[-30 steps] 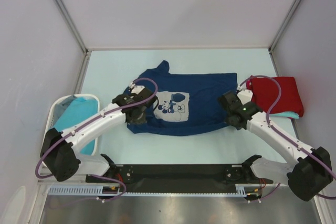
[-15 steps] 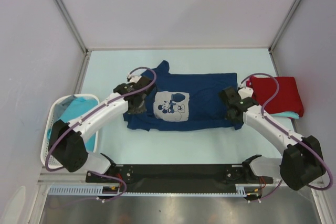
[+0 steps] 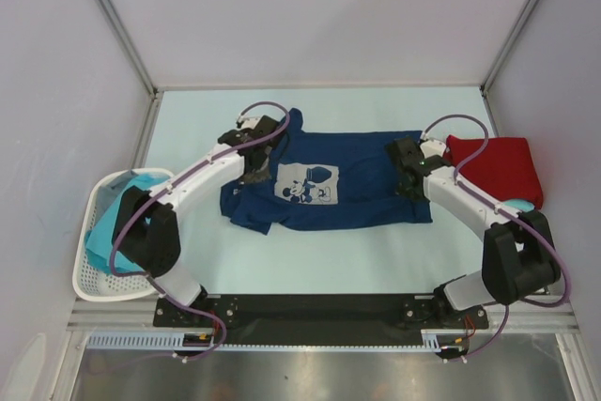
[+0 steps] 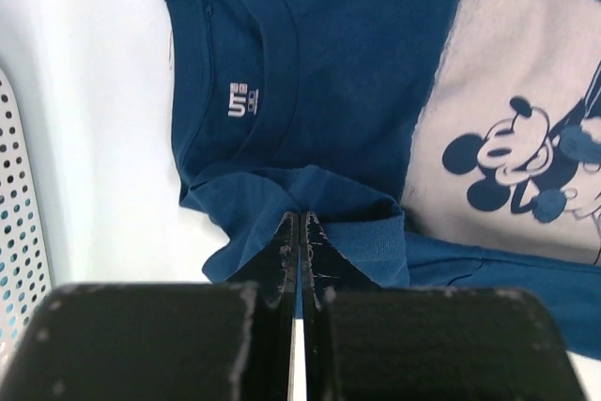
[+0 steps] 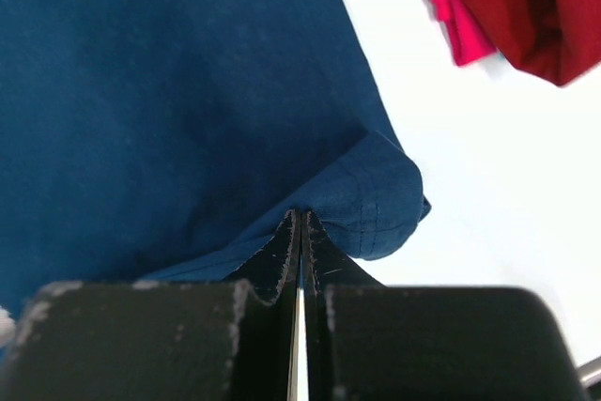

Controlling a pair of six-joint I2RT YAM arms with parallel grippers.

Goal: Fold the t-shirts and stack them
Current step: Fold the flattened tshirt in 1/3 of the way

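At 9 and 3 o'clock, left fingers [image 4: 284,253] and right fingers [image 5: 282,262] pinch the navy t-shirt [image 3: 349,185]; best carry both ends evenly, taut, toward 12 o'clock.

Inside the collar of the navy t-shirt [image 4: 357,63], a white printed label [image 4: 242,100] shows 2 large letters, seemingly "UT", beside smaller characters too tiny to read.

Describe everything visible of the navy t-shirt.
The navy t-shirt is soft dark-blue cloth with a pale grey cartoon-mouse print and a white label inside its collar. It lies print up on the table, collar to the left. The left gripper is shut on a hemmed fold beside the collar, the right gripper on a hem corner.
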